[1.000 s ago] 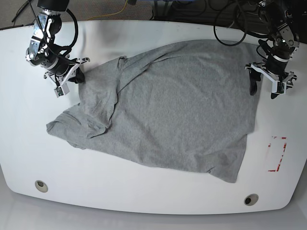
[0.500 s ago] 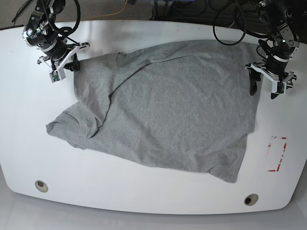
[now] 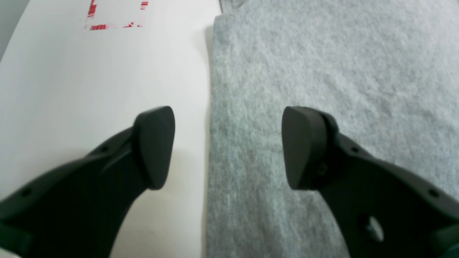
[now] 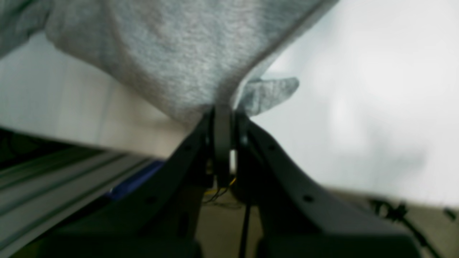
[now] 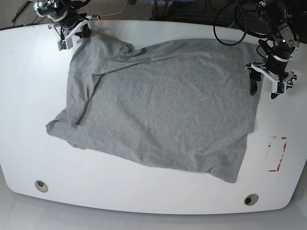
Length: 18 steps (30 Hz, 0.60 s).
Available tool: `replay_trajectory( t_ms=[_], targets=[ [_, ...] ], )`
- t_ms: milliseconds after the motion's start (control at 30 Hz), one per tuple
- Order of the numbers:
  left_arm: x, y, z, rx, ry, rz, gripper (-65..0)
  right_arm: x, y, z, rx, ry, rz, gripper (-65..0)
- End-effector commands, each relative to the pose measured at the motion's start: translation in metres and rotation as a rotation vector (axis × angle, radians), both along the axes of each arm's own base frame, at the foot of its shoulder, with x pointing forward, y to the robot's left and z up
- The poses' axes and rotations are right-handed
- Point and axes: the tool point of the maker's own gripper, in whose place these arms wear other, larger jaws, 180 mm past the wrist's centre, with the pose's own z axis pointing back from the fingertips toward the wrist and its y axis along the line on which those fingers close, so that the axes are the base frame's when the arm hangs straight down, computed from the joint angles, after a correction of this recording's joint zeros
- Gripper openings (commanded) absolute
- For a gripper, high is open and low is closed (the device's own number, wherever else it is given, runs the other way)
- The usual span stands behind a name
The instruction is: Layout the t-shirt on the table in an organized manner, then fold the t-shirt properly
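The t-shirt (image 5: pixel 163 105) lies spread over the middle of the table (image 5: pixel 29 120), grey side up, so I can't see any letters. It is mostly flat, but it is not neat yet. The near left side is bunched up, and there is a long fold running down that side. One far corner is pulled up toward the far left edge of the table.

My right tool (image 5: pixel 76 34) has that corner. In the right wrist view the two fingers are squeezed tight together with a pinch of grey cloth (image 4: pixel 200 64) between them, and the cloth hangs stretched out from the grip. I hold it like this so I can tug that side straight and pull the wrinkles out. That view is blurry, so I think it is a shoulder or sleeve corner, but I can't be sure which.

My left tool (image 3: pixel 227 147) holds nothing. Its fingers stand wide apart, one over the bare table and one over the shirt, so the straight edge of the shirt runs right between them. I judge it waits there so it can come down and grab that edge. The red box mark (image 5: pixel 277 153) is just past the shirt on that side.
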Motion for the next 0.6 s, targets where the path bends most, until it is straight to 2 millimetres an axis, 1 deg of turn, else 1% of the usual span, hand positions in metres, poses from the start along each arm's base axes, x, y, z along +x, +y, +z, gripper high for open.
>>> replay_trajectory(
  t_ms=[0,100,167,367,433,533,567],
  targets=[
    [0.007,0.003,0.016,0.006,-0.058,-0.004,-21.0,-0.005,0.001,0.005,0.004,-0.016,-0.021,-65.0],
    [0.006,0.003,0.015,0.006,-0.056,-0.004,-21.0,-0.013,0.007,0.002,0.02,0.003,-0.035,-65.0],
    [0.006,0.003,0.015,0.006,-0.056,-0.004,-21.0,-0.015,0.008,0.002,0.024,0.007,-0.039,-65.0],
    [0.005,0.004,0.015,0.007,-0.055,-0.001,-21.0,-0.015,0.006,0.002,0.02,0.006,-0.038,-65.0],
    [0.005,0.004,0.015,0.007,-0.055,-0.001,-21.0,-0.014,0.002,0.003,0.009,0.003,-0.037,-64.2],
    [0.006,0.003,0.016,0.009,-0.057,-0.001,-21.0,-0.013,-0.013,0.008,-0.027,-0.005,-0.055,-58.8],
    [0.006,0.003,0.016,0.009,-0.057,-0.001,-21.0,-0.014,-0.018,0.009,-0.037,-0.004,-0.065,-55.9]
  ],
)
